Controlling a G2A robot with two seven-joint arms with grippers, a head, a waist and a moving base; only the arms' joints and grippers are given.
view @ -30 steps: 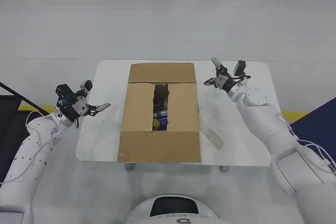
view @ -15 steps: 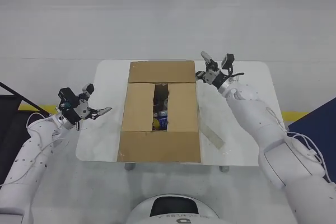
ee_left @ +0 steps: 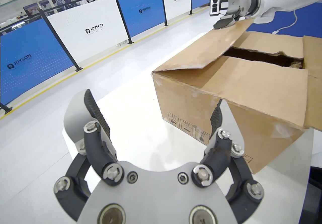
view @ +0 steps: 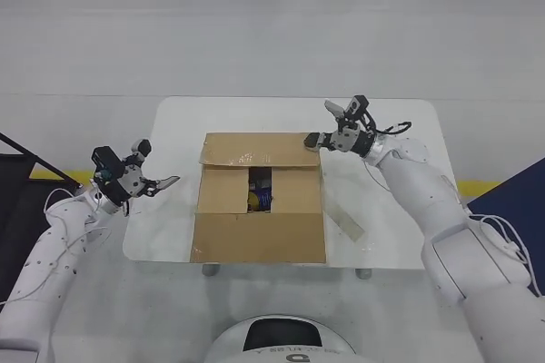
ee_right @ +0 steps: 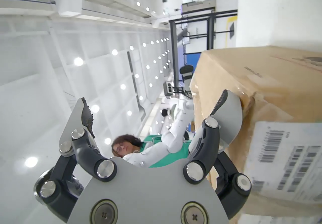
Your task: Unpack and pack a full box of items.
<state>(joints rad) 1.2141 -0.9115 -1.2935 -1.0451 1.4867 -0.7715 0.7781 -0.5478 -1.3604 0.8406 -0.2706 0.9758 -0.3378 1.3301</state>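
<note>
One brown corrugated cardboard box (view: 259,204) is sitting in the middle of the smooth white rounded surface (view: 163,227). It is rectangular, with torn, ragged flap edges and a white barcode label (ee_right: 286,159) stuck on one side. Two side flaps are lying nearly flat with a narrow gap between them, and blue and yellow items (view: 260,192) are showing through that gap, too small to count. The far flap (view: 259,150) is tilting up over the opening. The right tool (view: 321,123) is standing open at that flap's right corner, one grey finger (ee_right: 227,114) touching the cardboard, the other apart from it. The left tool (view: 157,163) is hovering open beside the surface's left edge, well apart from the box, its two ribbed black pads (ee_left: 94,109) gripping nothing. One clear flat strip (view: 345,222) is lying on the surface just right of the box.
</note>
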